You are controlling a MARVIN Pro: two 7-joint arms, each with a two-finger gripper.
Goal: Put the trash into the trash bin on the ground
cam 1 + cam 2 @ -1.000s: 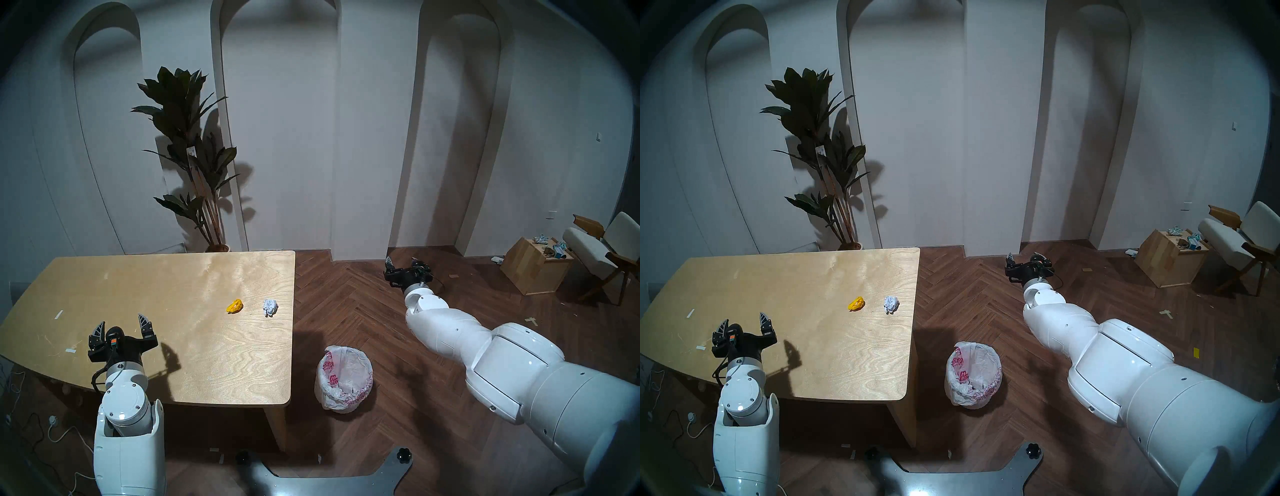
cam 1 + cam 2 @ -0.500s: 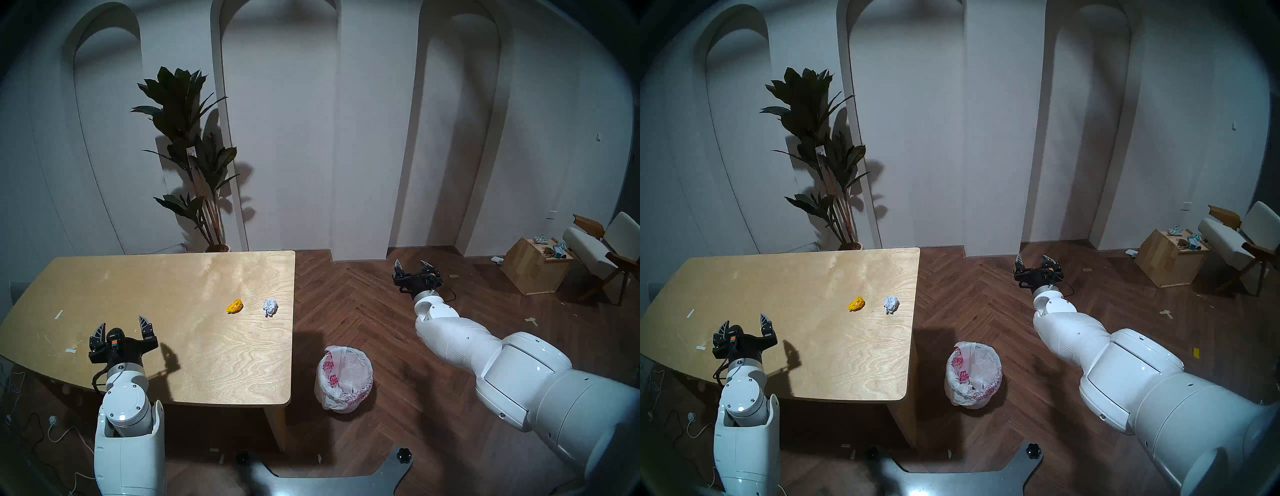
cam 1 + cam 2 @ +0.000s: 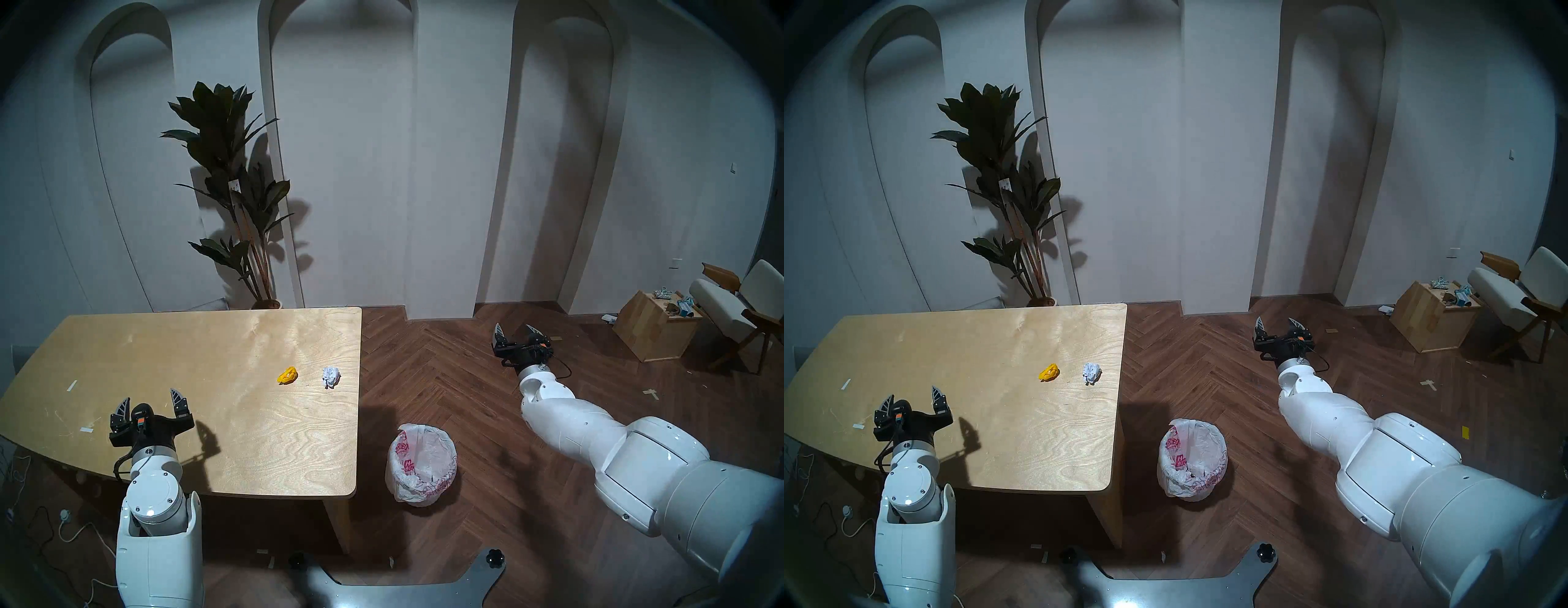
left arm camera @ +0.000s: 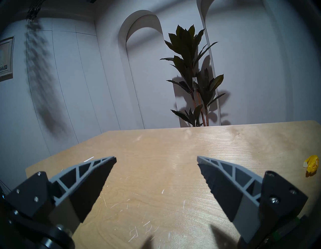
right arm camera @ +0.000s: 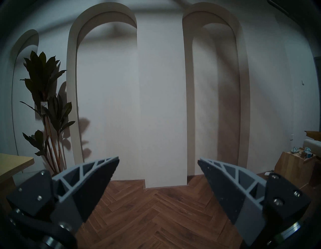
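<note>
White arched wall [image 3: 348, 170], herringbone wood floor [image 3: 445, 382], potted plant [image 3: 229, 170], armchair [image 3: 738, 305]

The right arm [image 3: 564, 407] has swung to the right over the floor [image 3: 424, 365], carrying its empty, spread fingers [image 3: 499, 330] farther from the worktop [image 3: 212, 339].

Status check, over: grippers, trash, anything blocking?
Left gripper open, empty, over table. Right gripper open, empty, over floor. Yellow wad and paper ball on table, bin beside it. Nothing blocking.
</note>
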